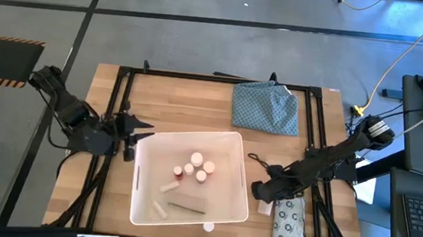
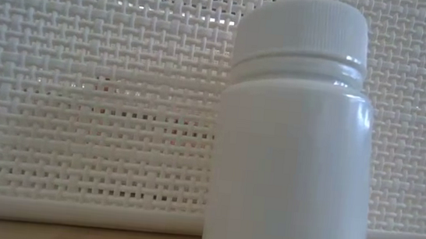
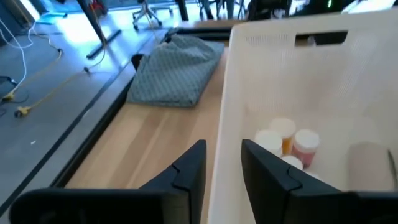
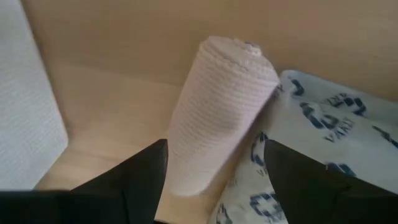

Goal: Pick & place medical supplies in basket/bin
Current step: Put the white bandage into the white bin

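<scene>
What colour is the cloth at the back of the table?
The cloth is blue-green with a fine dotted pattern, clearest in the high view.

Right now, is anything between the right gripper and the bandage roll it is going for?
Nothing visible. In the right wrist view the right gripper has its fingers open on either side of the white bandage roll, which lies on the table next to the printed packet beside the white bin.
</scene>
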